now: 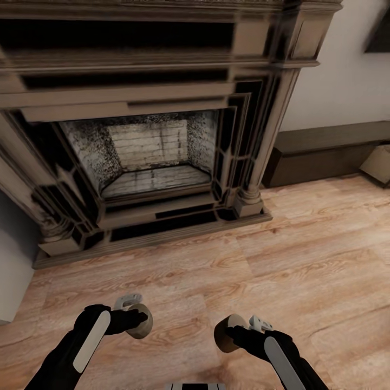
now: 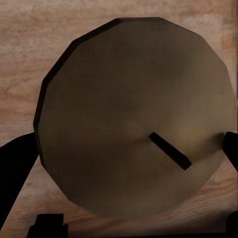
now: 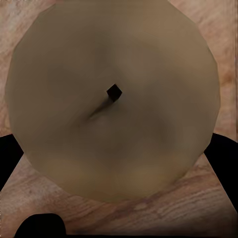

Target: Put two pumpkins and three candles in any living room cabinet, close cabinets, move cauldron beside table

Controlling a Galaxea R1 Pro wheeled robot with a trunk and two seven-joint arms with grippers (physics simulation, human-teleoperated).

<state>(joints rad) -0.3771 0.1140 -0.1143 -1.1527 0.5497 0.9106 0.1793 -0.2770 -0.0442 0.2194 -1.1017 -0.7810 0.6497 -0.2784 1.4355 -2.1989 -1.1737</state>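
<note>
My left gripper (image 1: 134,319) is shut on a squat tan candle (image 1: 142,323), held low over the wood floor. In the left wrist view this candle (image 2: 134,99) shows its round top and dark wick, with black fingers (image 2: 15,168) at its sides. My right gripper (image 1: 232,336) is shut on a second tan candle (image 1: 222,334). In the right wrist view that candle (image 3: 114,139) faces the camera between the dark fingers (image 3: 223,158). The dark-brown cabinet (image 1: 325,154) stands low against the wall at right, with a pale drawer (image 1: 379,162) pulled out. The pumpkins, cauldron and table are out of view.
A large dark carved fireplace (image 1: 146,157) with a brick firebox stands straight ahead on the wood floor (image 1: 303,260). A grey wall edge (image 1: 13,271) juts in at the left.
</note>
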